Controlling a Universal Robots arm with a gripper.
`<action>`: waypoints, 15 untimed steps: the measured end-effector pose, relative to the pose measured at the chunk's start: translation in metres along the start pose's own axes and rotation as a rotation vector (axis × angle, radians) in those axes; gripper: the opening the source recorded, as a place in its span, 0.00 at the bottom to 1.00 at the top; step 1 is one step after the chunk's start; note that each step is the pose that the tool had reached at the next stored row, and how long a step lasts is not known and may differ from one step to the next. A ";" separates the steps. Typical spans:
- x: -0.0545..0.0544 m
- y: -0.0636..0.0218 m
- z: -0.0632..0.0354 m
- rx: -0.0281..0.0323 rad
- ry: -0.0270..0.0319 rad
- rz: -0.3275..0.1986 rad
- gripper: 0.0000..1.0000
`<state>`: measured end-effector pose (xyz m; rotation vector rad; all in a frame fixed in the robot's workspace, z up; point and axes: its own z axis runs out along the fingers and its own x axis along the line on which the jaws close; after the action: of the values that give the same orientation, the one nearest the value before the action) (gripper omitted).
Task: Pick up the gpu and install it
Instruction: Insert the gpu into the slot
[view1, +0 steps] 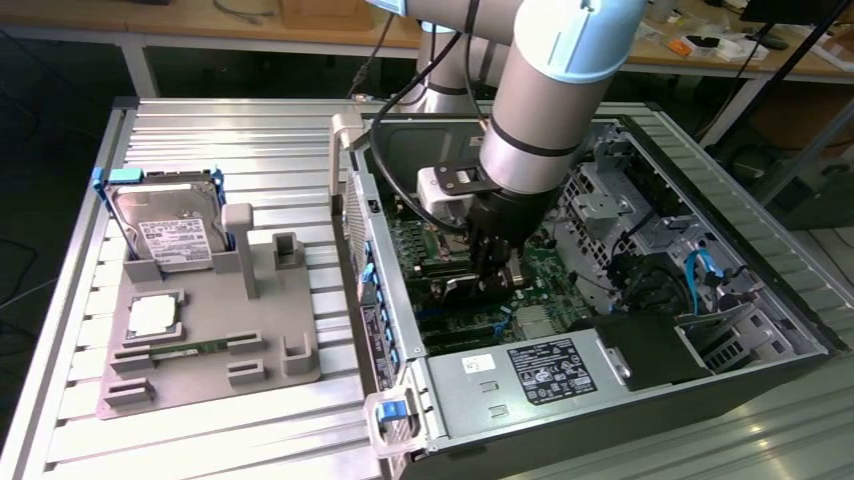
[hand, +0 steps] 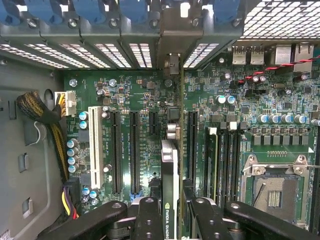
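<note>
Standing on its thin edge between the jaws, the gpu (hand: 169, 185) is a flat black card with a silvery metal end, and the jaws are clenched on it from both sides. In the wrist view it shows edge-on, so its flat faces cannot be seen, and its near end is cut off by the picture's edge. The card hangs above the green board (hand: 130, 100), lined up along the long black slots (hand: 134, 152); whether it touches a slot cannot be told. In the exterior view the card is hard to make out, because the gripper (view1: 497, 268) and the arm (view1: 547, 110) cover it.

The open computer case (view1: 747, 290) lies on its side on the ribbed metal worktop (view1: 240, 125). Inside it sit the green board, a grey power box with a white label (view1: 534, 375), blue cables (view1: 703, 268) and a bundle of yellow and black wires (hand: 47, 125).

On the exterior view's left, well apart from the case, a grey holder tray (view1: 214, 340) carries a silver hard drive in a blue frame (view1: 167, 225), standing up, and a slim green memory stick (view1: 187, 348) lying flat.

The arm reaches down from above into the middle of the case, with the gripper pointing straight down at the board.
</note>
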<state>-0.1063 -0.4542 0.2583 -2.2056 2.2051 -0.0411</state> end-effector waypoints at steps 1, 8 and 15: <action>0.000 0.0000 0.0000 0.0000 0.0000 0.000 0.27; 0.000 0.0040 -0.0001 0.0191 0.0000 0.000 0.27; 0.000 0.0057 -0.0110 0.0298 -0.0015 0.000 0.40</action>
<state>-0.1124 -0.4539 0.2691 -2.1894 2.1891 -0.0717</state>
